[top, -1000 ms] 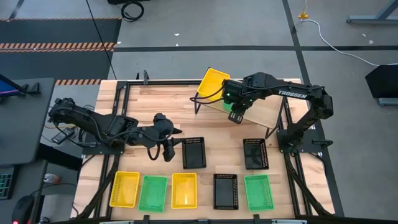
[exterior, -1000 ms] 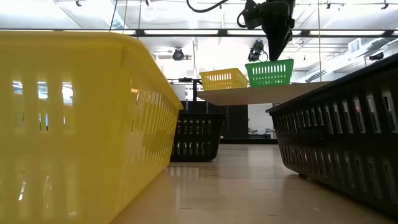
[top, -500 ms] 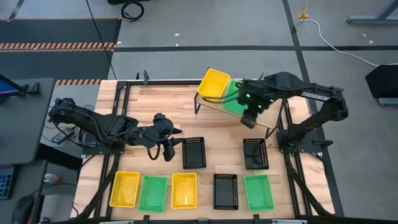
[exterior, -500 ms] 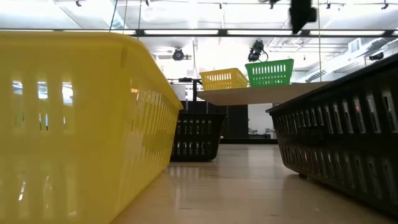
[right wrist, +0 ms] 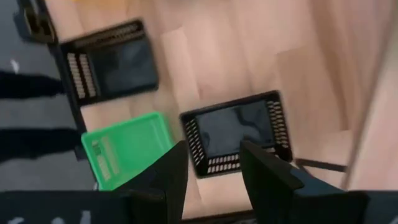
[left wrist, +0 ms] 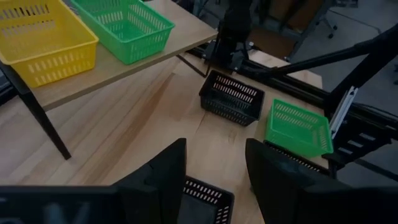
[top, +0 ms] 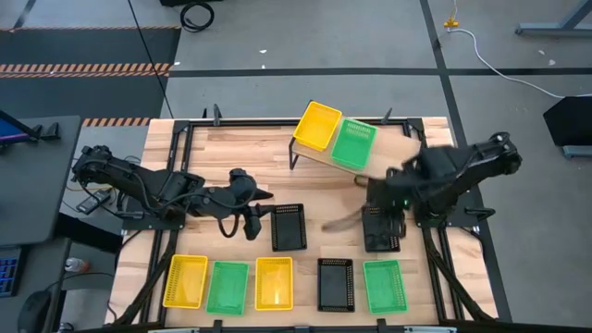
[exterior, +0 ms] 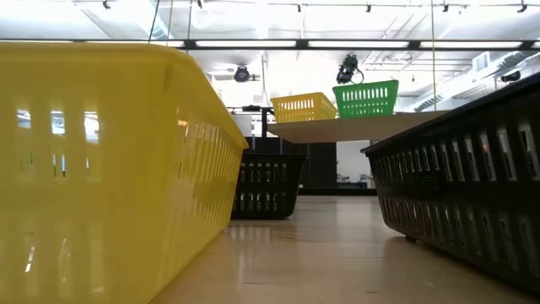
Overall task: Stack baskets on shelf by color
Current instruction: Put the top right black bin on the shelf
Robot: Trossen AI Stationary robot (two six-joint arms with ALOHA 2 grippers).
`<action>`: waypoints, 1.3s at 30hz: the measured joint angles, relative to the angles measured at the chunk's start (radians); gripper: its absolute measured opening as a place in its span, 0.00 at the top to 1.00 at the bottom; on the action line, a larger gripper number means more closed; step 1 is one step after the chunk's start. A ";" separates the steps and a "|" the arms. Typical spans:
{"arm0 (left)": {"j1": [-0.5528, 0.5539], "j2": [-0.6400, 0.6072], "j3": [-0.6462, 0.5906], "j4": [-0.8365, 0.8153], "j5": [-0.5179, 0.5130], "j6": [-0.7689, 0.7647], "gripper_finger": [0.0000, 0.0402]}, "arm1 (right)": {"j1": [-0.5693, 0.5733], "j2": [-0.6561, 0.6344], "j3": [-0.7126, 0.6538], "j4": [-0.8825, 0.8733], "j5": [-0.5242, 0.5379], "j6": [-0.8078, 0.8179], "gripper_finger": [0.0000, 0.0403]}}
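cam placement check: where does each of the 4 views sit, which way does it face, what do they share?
High: overhead, slanting down; both arms, shelf.
Low: tabletop level, facing the shelf; no arm.
Left wrist: past open left gripper toward the shelf.
Right wrist: down past open right gripper onto a black basket.
Shared: black baskets on table.

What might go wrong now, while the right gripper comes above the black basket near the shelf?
1. The right gripper, open, moves fast over the black basket; a misaligned descent could push the basket instead of gripping its wall.
2. The green basket sits angled near the shelf edge; a later bump could knock it off.
3. The left gripper waits open above another black basket; the arms may crowd each other.
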 joint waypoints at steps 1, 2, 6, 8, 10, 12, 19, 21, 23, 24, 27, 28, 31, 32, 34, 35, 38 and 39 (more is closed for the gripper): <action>0.000 0.000 0.000 0.006 0.000 0.000 0.57 | 0.030 0.001 -0.016 0.023 0.004 0.016 0.63; 0.000 0.000 0.000 0.013 0.000 0.000 0.57 | 0.059 0.000 -0.036 0.058 0.009 0.043 0.63; 0.000 0.000 0.000 0.049 0.000 0.002 0.57 | 0.159 -0.032 -0.145 0.161 0.015 0.187 0.63; 0.000 0.000 0.000 0.057 0.000 0.002 0.57 | 0.207 -0.052 -0.206 0.189 0.016 0.252 0.63; 0.000 0.000 0.000 0.059 0.005 0.002 0.57 | 0.255 -0.070 -0.267 0.229 0.015 0.302 0.63; 0.000 0.000 0.000 0.059 0.021 0.007 0.57 | 0.298 -0.084 -0.323 0.281 0.015 0.342 0.63; 0.000 0.000 0.000 0.059 0.078 0.007 0.57 | 0.389 -0.066 -0.482 0.391 0.061 0.401 0.63; 0.000 0.000 0.000 0.059 0.092 0.002 0.57 | 0.397 -0.056 -0.512 0.405 0.077 0.405 0.62; 0.000 0.000 0.000 0.059 0.107 -0.008 0.57 | 0.400 -0.047 -0.542 0.435 0.085 0.412 0.62; -0.001 0.000 0.000 0.058 0.111 -0.018 0.57 | 0.401 -0.046 -0.561 0.457 0.087 0.417 0.61; 0.000 0.000 0.000 0.059 0.121 -0.038 0.57 | 0.404 -0.047 -0.614 0.542 0.091 0.417 0.58; 0.000 0.000 0.000 0.060 0.121 -0.051 0.57 | 0.403 -0.046 -0.631 0.554 0.091 0.418 0.57; 0.000 0.000 0.000 0.063 0.122 -0.089 0.57 | 0.403 -0.046 -0.671 0.567 0.093 0.421 0.53; 0.000 0.000 0.000 0.065 0.123 -0.097 0.57 | 0.403 -0.046 -0.682 0.569 0.094 0.421 0.52; 0.000 0.000 0.000 0.076 0.129 -0.102 0.57 | 0.403 -0.047 -0.703 0.567 0.094 0.420 0.49; 0.000 0.000 0.000 0.080 0.129 -0.103 0.57 | 0.403 -0.046 -0.714 0.572 0.094 0.420 0.48; 0.000 0.000 0.000 0.095 0.129 -0.105 0.57 | 0.403 -0.046 -0.745 0.592 0.089 0.416 0.46; 0.000 0.000 0.000 0.099 0.129 -0.105 0.57 | 0.403 -0.046 -0.759 0.597 0.088 0.415 0.46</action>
